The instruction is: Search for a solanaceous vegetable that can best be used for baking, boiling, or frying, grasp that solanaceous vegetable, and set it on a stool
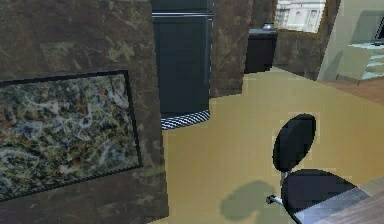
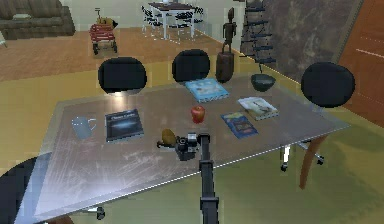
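A small brownish lump [image 2: 165,139], possibly the potato, lies on the glossy grey table [image 2: 300,125] near its front edge. My arm rises from the arm side view's bottom edge, and the gripper [image 2: 181,146] sits right beside that lump, over the tabletop. I cannot tell whether it holds anything or touches the lump. A red round fruit [image 2: 198,113] stands a little farther out on the table.
The table also bears a mug [image 2: 82,126], several books [image 2: 124,124], a bowl [image 2: 263,82] and a brown vase [image 2: 226,67]. Black chairs [image 2: 122,73] ring it; one [image 1: 295,142] shows ahead. A marbled wall with a painting [image 1: 65,130] stands close at the forward view's left, open tan floor [image 1: 240,120] beyond.
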